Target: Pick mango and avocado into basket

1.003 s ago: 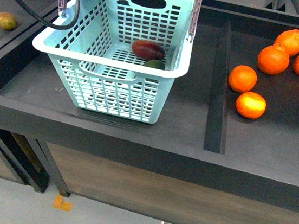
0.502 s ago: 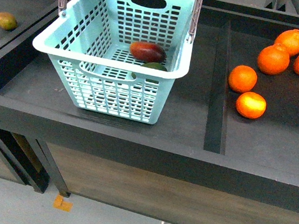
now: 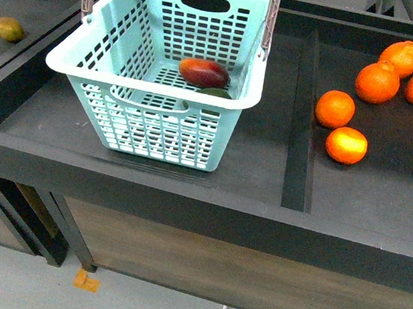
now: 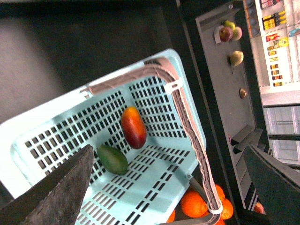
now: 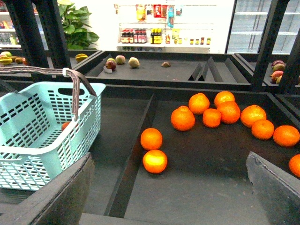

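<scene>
The left end effector (image 4: pixel 164 187) hangs above the basket (image 4: pixel 154 187) with its fingers spread wide and nothing between them. Directly beneath it, on the basket floor, the mango (image 4: pixel 133 127) and the avocado (image 4: pixel 112 159) lie just beside each other. The right end effector (image 5: pixel 168 197), likewise spread and empty, hovers over the dark surface (image 5: pixel 197 187), with the basket off to its left and the oranges (image 5: pixel 152 139) ahead.
</scene>
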You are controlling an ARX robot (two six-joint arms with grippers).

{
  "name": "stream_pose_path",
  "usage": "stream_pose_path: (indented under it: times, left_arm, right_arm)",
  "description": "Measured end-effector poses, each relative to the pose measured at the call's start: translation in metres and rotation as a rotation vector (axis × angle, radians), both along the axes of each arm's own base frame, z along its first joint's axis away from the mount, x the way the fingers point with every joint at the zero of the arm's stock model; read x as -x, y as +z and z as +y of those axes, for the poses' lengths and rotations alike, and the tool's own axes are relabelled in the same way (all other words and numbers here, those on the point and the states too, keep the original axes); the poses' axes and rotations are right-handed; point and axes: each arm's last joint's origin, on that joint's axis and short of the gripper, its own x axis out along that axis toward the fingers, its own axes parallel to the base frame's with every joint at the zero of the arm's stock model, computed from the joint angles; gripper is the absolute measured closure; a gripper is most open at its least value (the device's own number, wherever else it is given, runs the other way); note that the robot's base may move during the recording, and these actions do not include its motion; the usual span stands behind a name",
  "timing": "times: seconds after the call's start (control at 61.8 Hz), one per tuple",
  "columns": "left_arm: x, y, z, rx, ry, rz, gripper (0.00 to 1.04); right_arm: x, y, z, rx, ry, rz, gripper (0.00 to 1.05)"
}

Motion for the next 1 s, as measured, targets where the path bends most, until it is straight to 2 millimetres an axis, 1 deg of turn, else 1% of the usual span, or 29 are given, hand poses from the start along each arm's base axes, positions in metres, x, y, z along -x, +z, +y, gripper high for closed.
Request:
stream_pose_path:
  times: [0.146, 0.162, 0.243, 0.291, 0.307, 0.324, 0.356, 0.372, 0.388, 0.453, 0.469, 0.502, 0.534, 0.615, 0.631, 0.68, 0.712, 1.003]
  left_arm:
    - [0.053, 0.008, 0.053, -0.098, 0.081, -0.003, 0.07]
    - [0.056, 0.008, 0.055, -0.104, 0.085, -0.002, 0.07]
    - [0.083, 0.014, 0.078, -0.148, 0.129, -0.006, 0.07]
    - [0.094, 0.018, 0.084, -0.166, 0.145, -0.016, 0.07]
    - [0.096, 0.019, 0.086, -0.194, 0.106, -0.033, 0.09]
    - [0.099, 0.019, 0.088, -0.211, 0.063, -0.086, 0.12]
    - [0.104, 0.017, 0.086, -0.310, -0.101, -0.202, 0.20]
    - [0.109, 0.012, 0.084, -0.390, -0.190, -0.281, 0.25]
    - [0.115, 0.006, 0.082, -0.518, -0.267, -0.335, 0.30]
    - [0.132, -0.012, 0.076, -0.783, -0.356, -0.398, 0.45]
    - [0.137, -0.016, 0.074, -0.819, -0.365, -0.402, 0.48]
    - [0.149, -0.027, 0.073, -0.926, -0.385, -0.393, 0.59]
    - [0.160, -0.036, 0.072, -0.975, -0.391, -0.384, 0.70]
    - [0.176, -0.051, 0.064, -1.016, -0.390, -0.362, 0.88]
    - [0.181, -0.054, 0.062, -1.023, -0.401, -0.363, 0.94]
    - [0.189, -0.061, 0.060, -1.028, -0.412, -0.365, 1.03]
    - [0.195, -0.065, 0.060, -1.033, -0.415, -0.364, 1.02]
    - [0.235, -0.090, 0.059, -1.039, -0.410, -0.369, 1.02]
  right_arm:
    - [0.000, 0.000, 0.000, 0.000, 0.000, 0.000, 0.08]
    - [0.000, 0.000, 0.000, 0.000, 0.000, 0.000, 0.08]
    - [0.000, 0.000, 0.000, 0.000, 0.000, 0.000, 0.08]
    - [0.000, 0.000, 0.000, 0.000, 0.000, 0.000, 0.08]
    - [0.000, 0.000, 0.000, 0.000, 0.000, 0.000, 0.08]
    - [0.000, 0.000, 0.000, 0.000, 0.000, 0.000, 0.08]
    - [0.000, 0.000, 0.000, 0.000, 0.000, 0.000, 0.08]
    - [0.000, 0.000, 0.000, 0.000, 0.000, 0.000, 0.08]
    - [0.000, 0.000, 0.000, 0.000, 0.000, 0.000, 0.08]
    - [0.000, 0.000, 0.000, 0.000, 0.000, 0.000, 0.08]
    - [0.000, 0.000, 0.000, 0.000, 0.000, 0.000, 0.08]
    - [0.000, 0.000, 0.000, 0.000, 0.000, 0.000, 0.08]
    - [0.000, 0.000, 0.000, 0.000, 0.000, 0.000, 0.08]
    - [0.000, 0.000, 0.000, 0.000, 0.000, 0.000, 0.08]
    - [0.000, 0.000, 0.000, 0.000, 0.000, 0.000, 0.08]
    - [0.000, 0.000, 0.000, 0.000, 0.000, 0.000, 0.08]
    - [0.000, 0.000, 0.000, 0.000, 0.000, 0.000, 0.08]
    - [0.000, 0.000, 0.000, 0.000, 0.000, 0.000, 0.08]
